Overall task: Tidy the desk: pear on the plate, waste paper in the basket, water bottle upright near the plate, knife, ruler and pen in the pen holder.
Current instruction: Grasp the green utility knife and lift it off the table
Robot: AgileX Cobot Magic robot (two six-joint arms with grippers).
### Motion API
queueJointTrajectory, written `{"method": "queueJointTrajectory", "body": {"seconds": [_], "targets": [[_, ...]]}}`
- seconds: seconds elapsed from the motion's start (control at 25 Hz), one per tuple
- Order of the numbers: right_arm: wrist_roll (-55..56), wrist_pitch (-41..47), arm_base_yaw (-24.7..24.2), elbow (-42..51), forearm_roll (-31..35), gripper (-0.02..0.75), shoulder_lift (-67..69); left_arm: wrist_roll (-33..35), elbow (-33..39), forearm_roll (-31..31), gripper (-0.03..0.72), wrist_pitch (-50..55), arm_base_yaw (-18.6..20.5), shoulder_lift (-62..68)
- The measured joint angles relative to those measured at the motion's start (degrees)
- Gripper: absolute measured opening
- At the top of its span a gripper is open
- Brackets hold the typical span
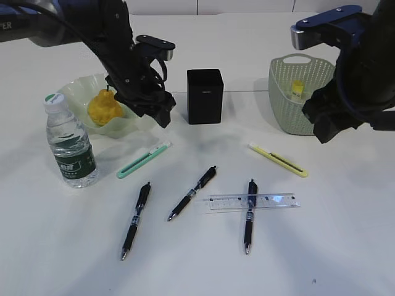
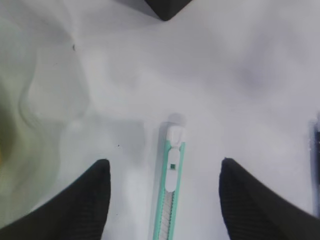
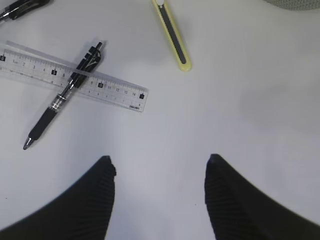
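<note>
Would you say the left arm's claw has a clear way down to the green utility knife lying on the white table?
Probably yes: the left claw hangs open above the green plastic utility knife, which lies between its fingers with bare white table on both sides.

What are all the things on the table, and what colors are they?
Pear: 1, yellow, on the plate.
Plate: 1, pale green, back left.
Water bottle: 1, clear with green label, upright in front of the plate.
Pen holder: 1, black, back center.
Basket: 1, pale green, back right, something yellow inside.
Knives: 2, a green one left of center, a yellow one right.
Pens: 3, black, at the front.
Ruler: 1, clear, lying across the rightmost pen.
Left tool: black, open, above the green knife.
Right tool: black, open, holding nothing.
</note>
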Motion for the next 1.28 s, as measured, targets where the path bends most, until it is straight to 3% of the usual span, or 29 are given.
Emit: {"method": "queueJointTrajectory", "body": {"seconds": [1.28], "targets": [[0.0, -0.1, 0.0, 0.0, 0.0, 0.428, 0.0, 0.2, -0.1, -1.6, 0.474, 0.7, 0.0, 5.8]]}}
